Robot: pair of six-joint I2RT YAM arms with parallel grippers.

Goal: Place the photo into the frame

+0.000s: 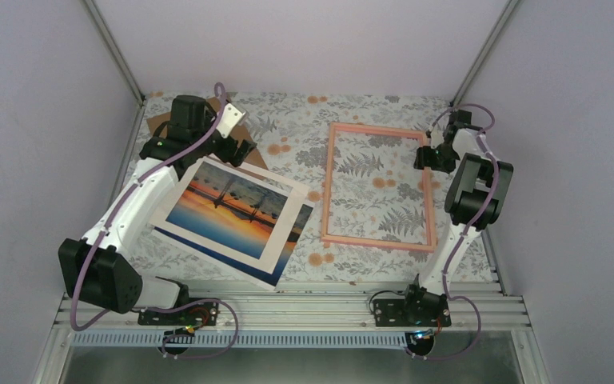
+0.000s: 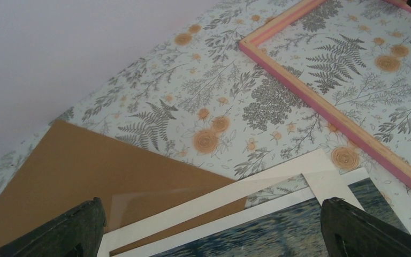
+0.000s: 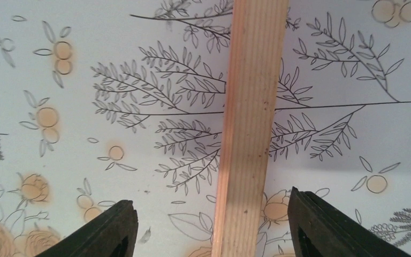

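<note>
The photo (image 1: 228,210), an orange sunset over blue water, lies tilted on the left of the table under a white mat board (image 1: 280,260). In the left wrist view its white-edged blue part (image 2: 278,235) shows low down. The pink frame (image 1: 327,184) lies flat to the right. My left gripper (image 1: 238,150) hangs open over the far edge of the mat and photo, and nothing sits between its fingers (image 2: 75,230). My right gripper (image 1: 433,156) is at the frame's right side. It stands open astride the frame's bar (image 3: 251,107), with both fingers (image 3: 115,230) apart from it.
A brown cardboard sheet (image 2: 85,171) lies at the back left, partly under the mat board (image 2: 219,198); a clear sheet seems to lie over its near part. Grey walls close in the flowered tablecloth (image 1: 288,128) on three sides. The arm bases stand on the metal rail at the near edge.
</note>
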